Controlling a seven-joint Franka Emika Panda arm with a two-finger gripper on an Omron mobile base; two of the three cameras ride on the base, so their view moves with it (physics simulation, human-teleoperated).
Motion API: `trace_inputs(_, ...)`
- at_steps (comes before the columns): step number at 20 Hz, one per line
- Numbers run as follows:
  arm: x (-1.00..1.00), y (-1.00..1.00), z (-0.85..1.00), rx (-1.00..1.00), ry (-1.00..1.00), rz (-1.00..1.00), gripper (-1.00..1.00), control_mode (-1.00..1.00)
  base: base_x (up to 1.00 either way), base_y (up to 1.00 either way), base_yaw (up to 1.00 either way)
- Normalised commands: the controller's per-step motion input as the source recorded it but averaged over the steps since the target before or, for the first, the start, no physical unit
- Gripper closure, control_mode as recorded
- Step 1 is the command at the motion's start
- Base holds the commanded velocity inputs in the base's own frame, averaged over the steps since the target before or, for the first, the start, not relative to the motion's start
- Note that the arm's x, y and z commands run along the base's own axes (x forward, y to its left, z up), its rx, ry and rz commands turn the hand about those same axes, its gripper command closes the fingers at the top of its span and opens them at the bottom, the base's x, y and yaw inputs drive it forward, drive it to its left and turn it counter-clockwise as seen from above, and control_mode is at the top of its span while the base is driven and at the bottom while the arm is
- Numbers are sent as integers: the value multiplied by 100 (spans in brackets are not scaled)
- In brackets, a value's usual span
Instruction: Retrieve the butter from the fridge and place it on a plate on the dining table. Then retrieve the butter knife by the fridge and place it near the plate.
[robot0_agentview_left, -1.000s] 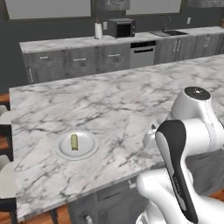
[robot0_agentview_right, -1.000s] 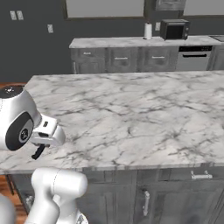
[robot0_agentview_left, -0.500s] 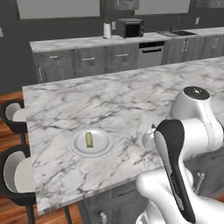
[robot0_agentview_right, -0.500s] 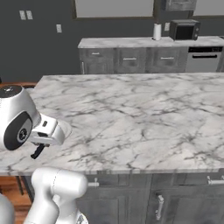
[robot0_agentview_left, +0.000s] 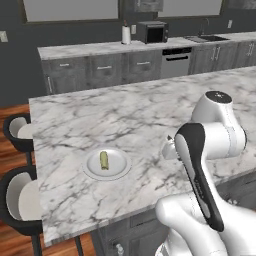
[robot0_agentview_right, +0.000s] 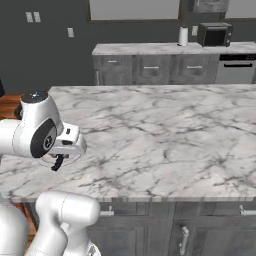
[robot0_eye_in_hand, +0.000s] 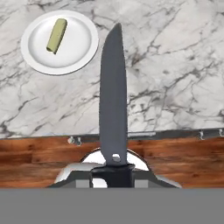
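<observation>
Here the gripper (robot0_eye_in_hand: 113, 171) is nearly closed, its fingers pinching the black handle of the butter knife (robot0_eye_in_hand: 113, 100), whose grey blade points to twelve o'clock in the hand view, above the dining table (robot0_eye_in_hand: 175, 78). At about nine o'clock from the blade tip, the butter (robot0_eye_in_hand: 57, 36), a yellowish-green stick, lies on the plate (robot0_eye_in_hand: 76, 54) near the marble's near edge.

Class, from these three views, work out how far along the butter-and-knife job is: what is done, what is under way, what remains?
Done: the butter lies on the plate on the dining table. In hand: the jaws are shut on the butter knife, carried above the table's edge. Left: setting the knife down near the plate.
</observation>
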Motion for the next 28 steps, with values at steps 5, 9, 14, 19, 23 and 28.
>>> trace_inputs(5, 91, -11, -45, 0, 3, 2, 100, -100, 0, 0, 0)
trace_inputs(9, 100, 0, -74, 0, 0, 3, 100, -100, 0, 0, 0)
trace_inputs(14, 99, 15, -75, -3, 0, 0, 100, -100, 0, 0, 0)
trace_inputs(19, 99, 24, -46, -1, 1, 0, 100, -100, 0, 0, 0)
trace_inputs(23, 88, 10, -36, 0, 2, 0, 100, -100, 0, 0, 0)
trace_inputs(28, 50, 16, -33, 2, 0, 0, 100, -100, 0, 0, 0)
